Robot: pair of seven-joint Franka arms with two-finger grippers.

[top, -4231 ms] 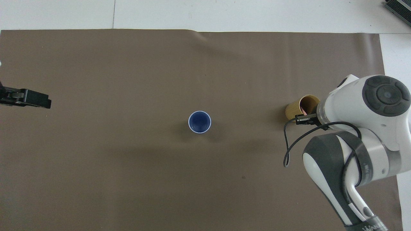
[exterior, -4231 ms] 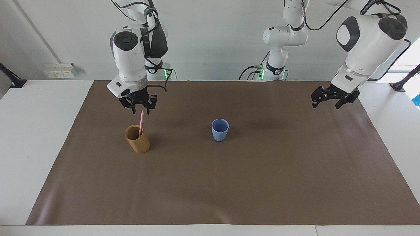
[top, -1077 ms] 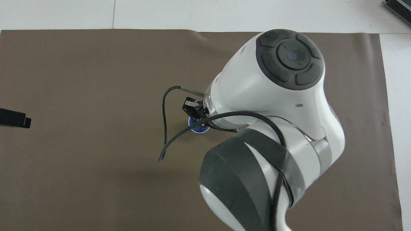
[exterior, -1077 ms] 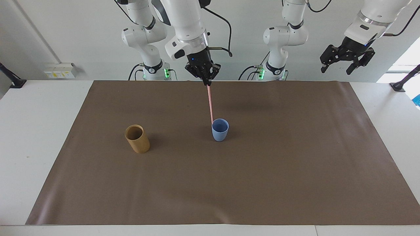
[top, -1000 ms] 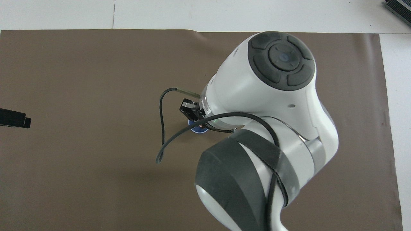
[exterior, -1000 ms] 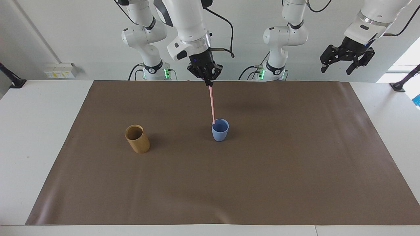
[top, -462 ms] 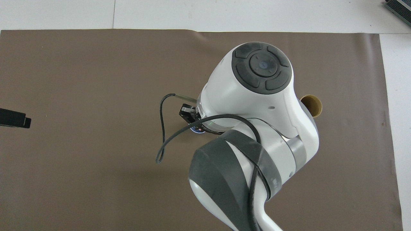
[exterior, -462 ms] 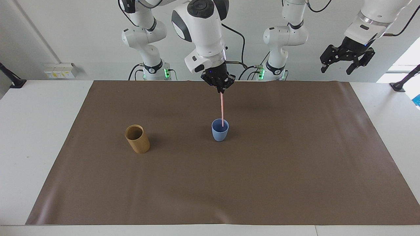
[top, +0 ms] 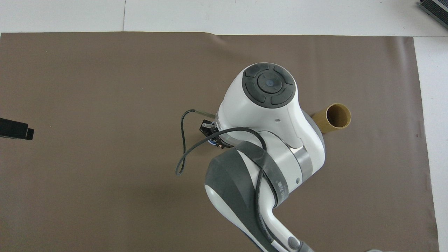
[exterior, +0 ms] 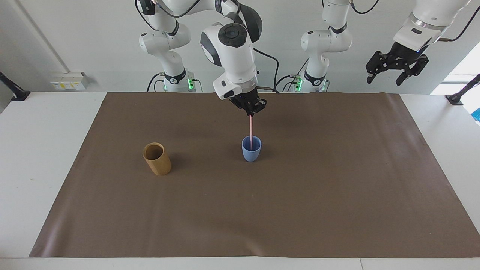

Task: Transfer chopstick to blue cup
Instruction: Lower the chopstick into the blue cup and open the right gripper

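Here the right gripper [exterior: 250, 111] pinches the top of the chopstick [exterior: 251, 129], fingertips closed on it, directly over the blue cup [exterior: 251, 149]. The chopstick hangs nearly plumb; its lower end has passed the rim and sits inside the cup, though whether it touches the bottom cannot be told. In the overhead view the right arm's wrist covers almost the whole cup, so the facing view is the one to read.

The cup stands upright near the middle of the brown mat [exterior: 337, 195]. The tan holder [exterior: 156, 158], empty, stands toward the right arm's end of the table, well apart from the cup. The left gripper [exterior: 396, 67] waits raised above the left arm's end of the table, jaws spread and holding nothing; in the overhead view only its tip [top: 15, 128] shows at the edge.

Step in hand, as judged: lowering and release. To do it well, keep the descent straight down so the stick stays clear of the rim, since a sideways push could tip so light a cup. Lower until the end is at or near the bottom before opening, so the stick does not drop and bounce out. Being much longer than the cup is tall, it will likely lean against the rim once freed; open gently and withdraw straight upward.
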